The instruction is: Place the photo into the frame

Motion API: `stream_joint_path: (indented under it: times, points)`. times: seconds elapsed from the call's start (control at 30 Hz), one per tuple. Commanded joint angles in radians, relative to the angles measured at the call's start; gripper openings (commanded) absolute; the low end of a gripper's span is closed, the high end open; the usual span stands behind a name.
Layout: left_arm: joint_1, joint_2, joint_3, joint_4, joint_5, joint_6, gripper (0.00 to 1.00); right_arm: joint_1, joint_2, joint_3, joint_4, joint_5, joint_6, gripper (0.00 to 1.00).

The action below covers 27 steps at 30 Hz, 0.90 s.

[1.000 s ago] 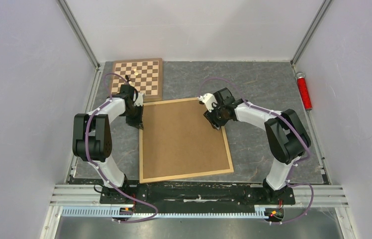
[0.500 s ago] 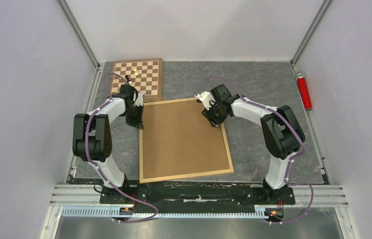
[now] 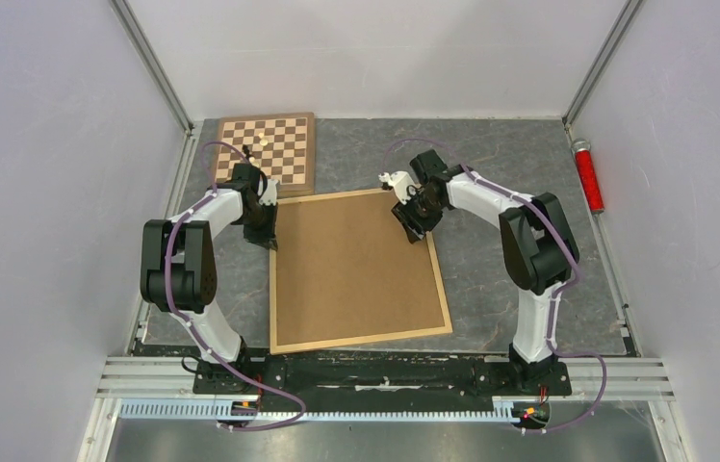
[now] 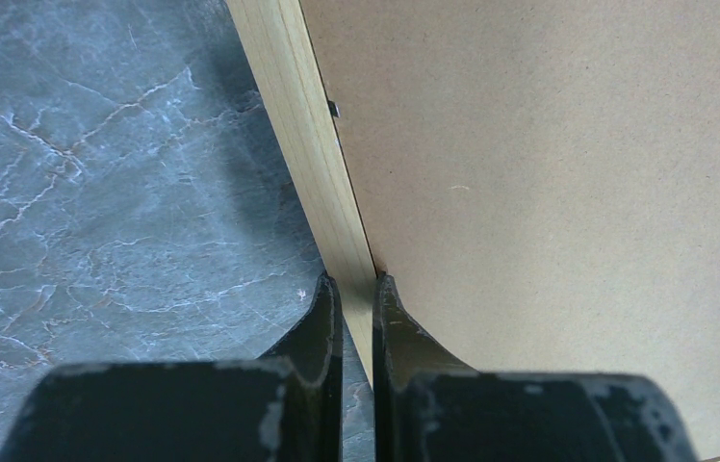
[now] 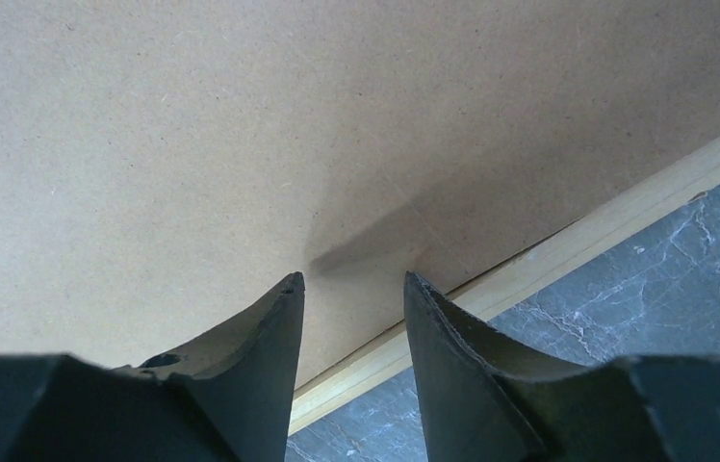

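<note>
Left hand (image 4: 354,281) narrow at the frame (image 4: 289,96) rail, right hand (image 5: 351,279) half-open, empty over the backing board (image 5: 241,115); pressing could skid the frame.

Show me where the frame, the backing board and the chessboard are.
frame (image 3: 361,339), top view, on its near wooden border.
backing board (image 3: 356,265), top view, on its bare brown centre.
chessboard (image 3: 274,154), top view, mid checkered squares.

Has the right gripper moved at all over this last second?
Yes, slightly. In the top view the right gripper has turned a little, its fingertips almost in place over the frame, which itself lies where it did.
</note>
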Motion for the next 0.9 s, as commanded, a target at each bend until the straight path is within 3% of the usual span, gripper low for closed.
stream_joint_path:
  times: [0.0, 0.37, 0.63, 0.87]
  points:
    - [-0.030, 0.044, -0.050, 0.007, 0.072, 0.051, 0.02, -0.014, 0.173, -0.013, 0.046, 0.047, -0.035, 0.48]
    - [-0.031, 0.036, -0.050, 0.003, 0.072, 0.053, 0.02, -0.018, 0.000, -0.068, 0.282, 0.073, 0.005, 0.48]
    - [-0.031, 0.026, -0.050, 0.001, 0.074, 0.054, 0.02, -0.017, 0.002, -0.012, 0.271, 0.106, 0.010, 0.48]
    - [-0.030, 0.023, -0.050, 0.001, 0.075, 0.053, 0.02, -0.015, 0.015, -0.069, 0.244, 0.077, 0.017, 0.48]
